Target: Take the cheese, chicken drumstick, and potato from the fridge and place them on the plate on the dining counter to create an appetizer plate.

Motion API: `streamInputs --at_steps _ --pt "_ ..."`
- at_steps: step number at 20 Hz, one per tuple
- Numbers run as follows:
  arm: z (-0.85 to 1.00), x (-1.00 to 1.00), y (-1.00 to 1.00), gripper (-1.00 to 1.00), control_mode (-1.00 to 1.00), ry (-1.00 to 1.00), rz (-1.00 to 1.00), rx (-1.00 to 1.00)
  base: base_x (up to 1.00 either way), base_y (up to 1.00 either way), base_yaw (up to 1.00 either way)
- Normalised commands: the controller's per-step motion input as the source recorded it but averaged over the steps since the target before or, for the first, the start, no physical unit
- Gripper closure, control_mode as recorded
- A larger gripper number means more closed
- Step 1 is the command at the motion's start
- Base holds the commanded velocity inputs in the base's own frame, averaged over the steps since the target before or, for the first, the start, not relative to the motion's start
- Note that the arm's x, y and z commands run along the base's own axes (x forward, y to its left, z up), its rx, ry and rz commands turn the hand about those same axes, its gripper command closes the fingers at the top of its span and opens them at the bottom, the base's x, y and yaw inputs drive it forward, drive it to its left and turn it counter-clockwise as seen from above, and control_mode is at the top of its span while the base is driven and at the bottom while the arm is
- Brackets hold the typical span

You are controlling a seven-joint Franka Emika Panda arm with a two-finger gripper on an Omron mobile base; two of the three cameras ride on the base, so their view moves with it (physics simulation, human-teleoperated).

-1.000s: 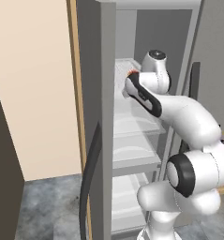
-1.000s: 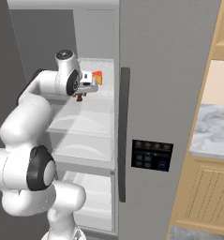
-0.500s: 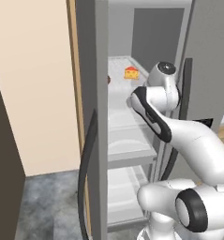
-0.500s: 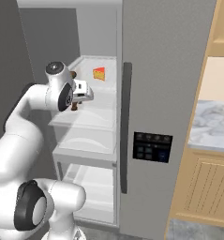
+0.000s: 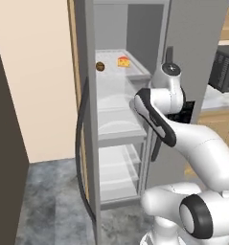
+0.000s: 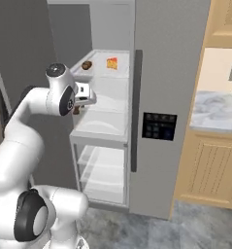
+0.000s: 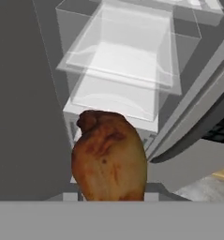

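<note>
My gripper [image 6: 79, 107] is shut on the chicken drumstick [image 7: 108, 159], a dark brown roasted piece that looms large in the hand view and peeks out below the hand as the drumstick [image 6: 76, 111]. The hand hangs just outside the open fridge [image 6: 171, 73], level with its middle shelf. On the upper shelf lie the yellow-orange cheese [image 5: 123, 61] [image 6: 111, 63] and, to its left, the brown potato [image 5: 100, 66] [image 6: 86, 64]. In the left base view my own forearm hides the hand.
The open fridge door [image 5: 85, 143] stands on the left with its dark handle. White shelves and drawers [image 6: 100, 170] fill the fridge below. A black dispenser panel [image 6: 158, 126] is on the shut door. A marble-topped wood cabinet [image 6: 214, 112] stands to the right.
The whole picture has shifted, so the base has moved back from the fridge. My hand has come out from the upper shelf and lower, with the drumstick in it. Cheese and potato stayed put.
</note>
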Motion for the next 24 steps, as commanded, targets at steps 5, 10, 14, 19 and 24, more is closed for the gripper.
streamInputs --at_steps 5,10,14,19,24 --pt "0.0 0.0 0.0 1.0 1.0 0.0 0.0 0.0 -0.98 0.0 -0.03" --pt "0.0 0.0 0.0 1.0 1.0 0.0 0.0 0.0 -1.0 -0.13 -0.07" --pt "0.0 0.0 0.0 1.0 1.0 0.0 0.0 0.0 -1.0 -0.4 -0.09" --pt "0.0 0.0 0.0 1.0 1.0 0.0 0.0 0.0 -1.0 -0.55 -0.11" --pt "0.0 0.0 0.0 1.0 1.0 0.0 0.0 0.0 -1.0 -0.61 -0.11"
